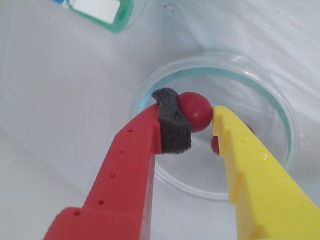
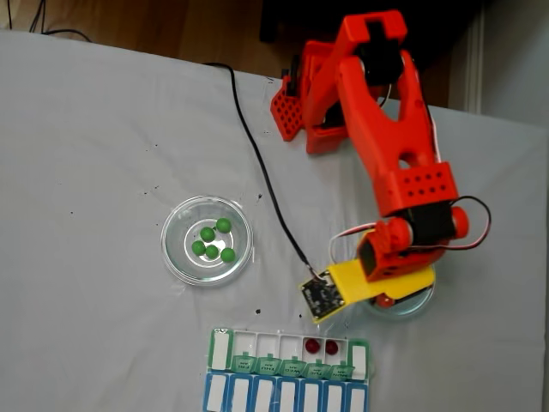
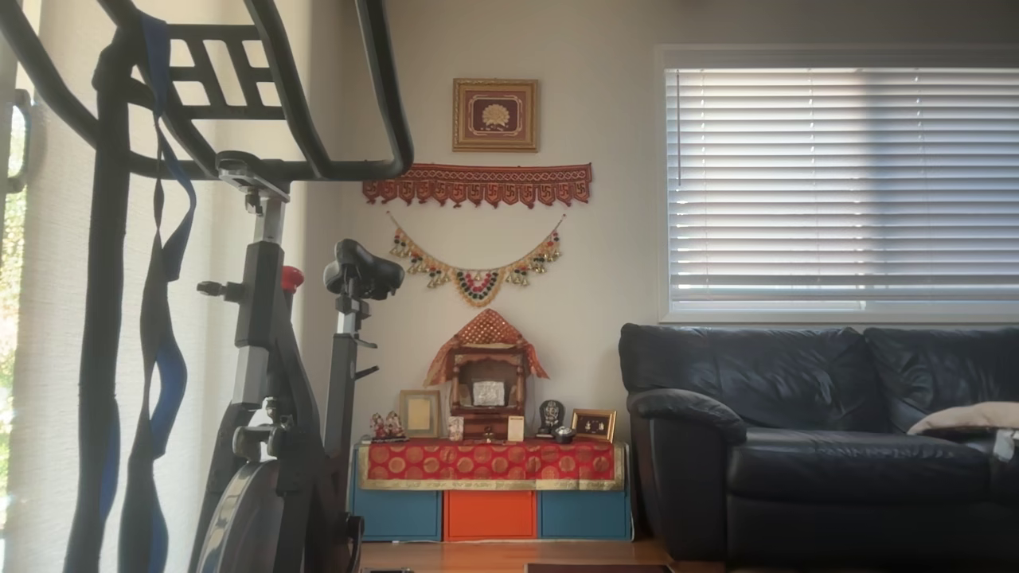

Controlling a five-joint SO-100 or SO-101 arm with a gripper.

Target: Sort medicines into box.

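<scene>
One red ball [image 1: 195, 111] pinched between the gripper's [image 1: 200, 117] foam-padded red finger and yellow finger, over a glass dish [image 1: 280, 112], second red ball [image 1: 215, 145] lying beneath. Two red balls [image 2: 322, 347] seen in the green-lidded box [image 2: 220, 348]; five green balls [image 2: 214, 242] in another dish [image 2: 176, 227], well apart.

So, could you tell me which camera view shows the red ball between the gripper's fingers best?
The wrist view: the red ball sits large and sharp between the gripper fingers, over the glass dish. In the fixed view the arm covers it. The other view faces a living room.
</scene>
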